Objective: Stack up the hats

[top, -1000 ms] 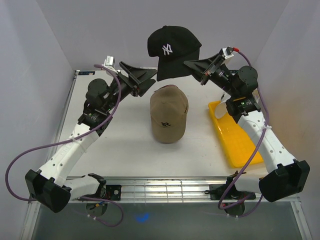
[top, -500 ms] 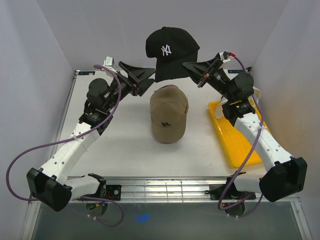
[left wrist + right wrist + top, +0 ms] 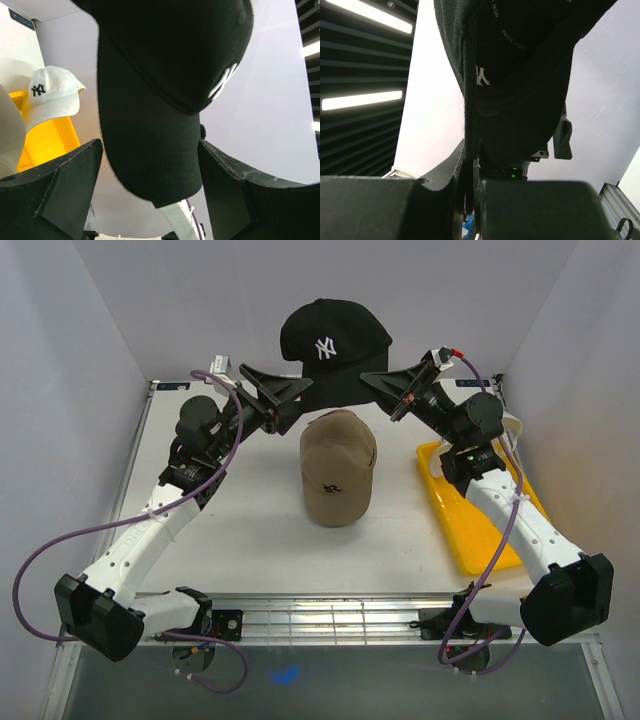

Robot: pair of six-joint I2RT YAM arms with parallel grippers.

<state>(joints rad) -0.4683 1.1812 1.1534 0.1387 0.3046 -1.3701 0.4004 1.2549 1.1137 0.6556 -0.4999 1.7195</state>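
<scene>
Now, right gripper [image 3: 369, 380]: clamped the black NY cap [image 3: 333, 345] aloft
Left gripper [image 3: 303, 392]: gaped beside its brim
Tan cap [image 3: 338, 470]: lay at the table's [image 3: 230, 540] middle

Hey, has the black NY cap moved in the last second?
Yes. The black NY cap, pinched by the right gripper, has shifted left against the tan cap, which stayed put.
</scene>
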